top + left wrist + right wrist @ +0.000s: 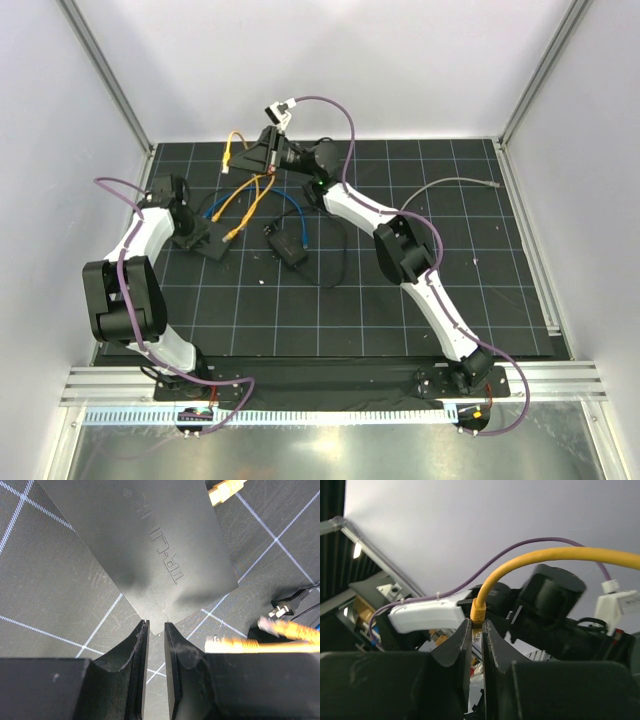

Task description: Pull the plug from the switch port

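Note:
The switch [207, 240] is a flat black box on the mat at the left; its lettered top fills the left wrist view [150, 545]. My left gripper [192, 232] is slightly open, its tips [156, 627] on the switch's near corner. My right gripper [268, 152] is up at the back of the mat, well away from the switch. It is shut on a yellow plug [479, 612], whose yellow cable [560, 555] arches off to the right. Other yellow plugs [235, 642] lie beside the switch.
Yellow cables [245, 195] and a blue cable [292, 208] loop between the switch and the right gripper. A small black brick [285, 246] with a thin black cord lies mid-mat. A grey cable [455, 183] lies at the right. White walls ring the mat.

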You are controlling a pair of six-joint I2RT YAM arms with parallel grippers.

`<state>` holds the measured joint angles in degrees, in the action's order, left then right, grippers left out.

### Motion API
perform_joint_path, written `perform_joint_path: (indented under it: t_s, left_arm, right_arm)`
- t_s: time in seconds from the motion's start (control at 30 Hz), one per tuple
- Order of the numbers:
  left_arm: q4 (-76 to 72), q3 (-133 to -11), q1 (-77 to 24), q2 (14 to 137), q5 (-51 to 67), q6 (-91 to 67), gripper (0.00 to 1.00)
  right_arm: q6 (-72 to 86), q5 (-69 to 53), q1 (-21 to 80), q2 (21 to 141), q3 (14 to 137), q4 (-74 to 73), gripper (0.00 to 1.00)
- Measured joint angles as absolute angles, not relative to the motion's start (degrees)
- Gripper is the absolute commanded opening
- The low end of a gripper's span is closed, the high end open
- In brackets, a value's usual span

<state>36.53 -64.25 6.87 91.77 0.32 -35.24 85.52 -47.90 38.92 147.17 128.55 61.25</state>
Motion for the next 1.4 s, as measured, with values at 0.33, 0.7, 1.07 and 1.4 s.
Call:
perform_joint_path:
  t_s: [0.33,0.7,1.07,1.4]
  left_arm:
    - [36.1,-64.2,6.9,91.8,1.8,-34.8,0.30]
    - [28.2,-60.8,6.9,85.7,14.0,-32.4,0.50]
    - [19.8,-58.0,7.0,84.4,26.2,-32.8,0.56]
    - [16.8,-58.0,7.0,90.9,30.3,-35.6,0.39]
  right_arm:
    - [91.4,-52.9,38.9,144.9,130.2,73.4,0.01]
    - [87.4,-56.4,38.9,144.9,128.9,71.2,0.01]
    - [50.8,-63.1,43.0,138.0,126.5,35.1,0.01]
    - [48.8,-61.8,44.2,137.3,123.8,32.7,0.01]
